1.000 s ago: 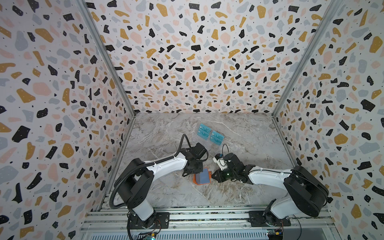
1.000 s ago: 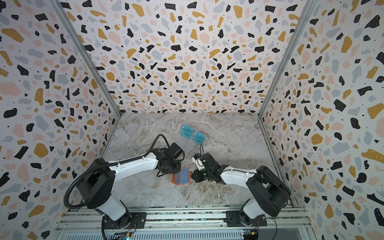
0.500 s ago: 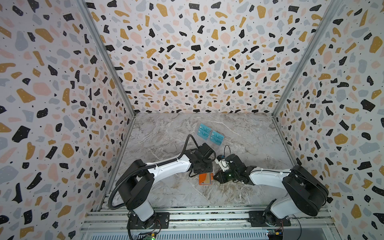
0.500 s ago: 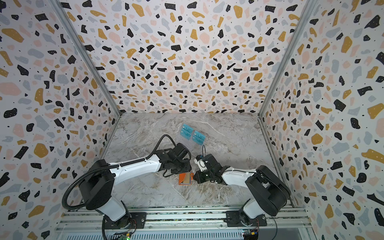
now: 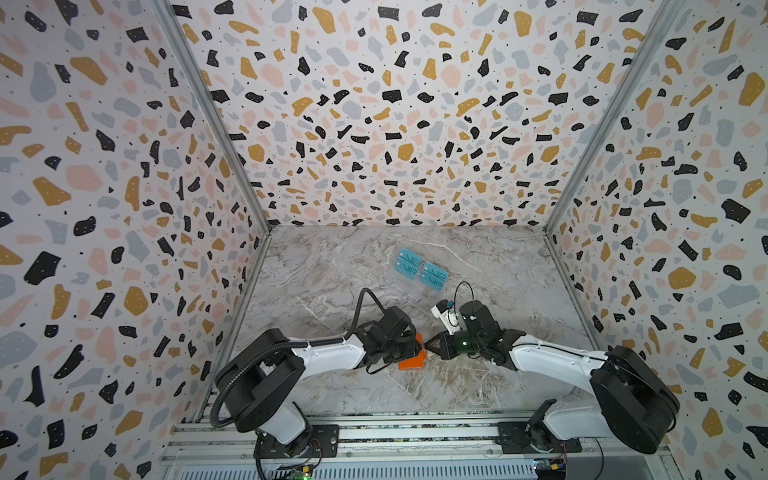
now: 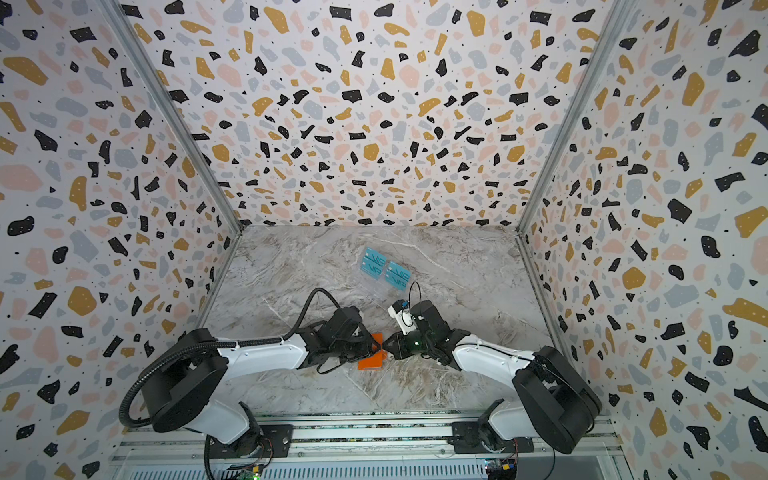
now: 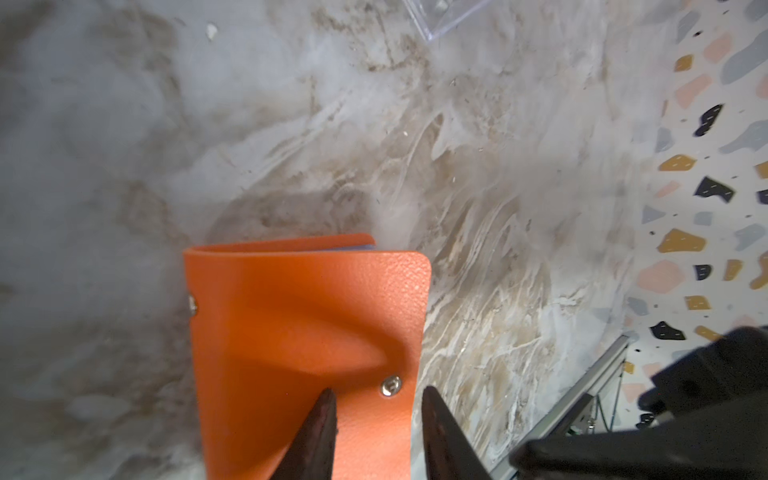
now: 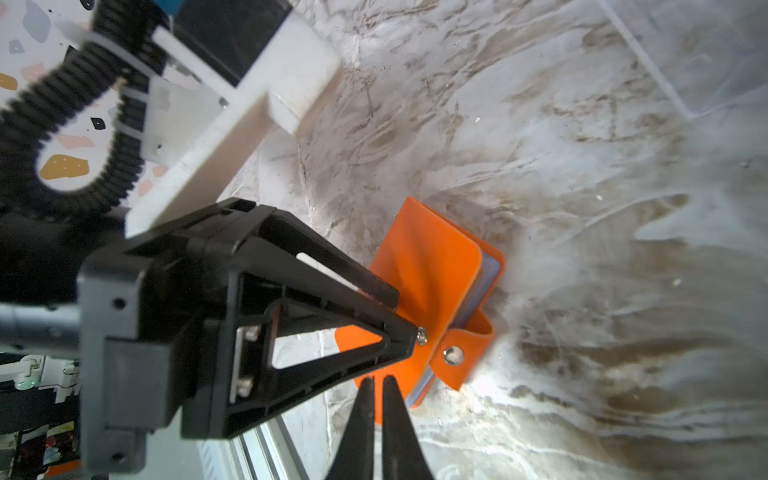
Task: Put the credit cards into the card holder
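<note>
The orange card holder sits on the marble desk near the front middle, right between the two arms. The left gripper has its fingers apart, straddling the cover's edge by the metal snap, not clamped on anything. The right gripper has its fingers pretty much together, tips at the holder's edge; can't tell if they're pinching it. The snap tab hangs undone.
</note>
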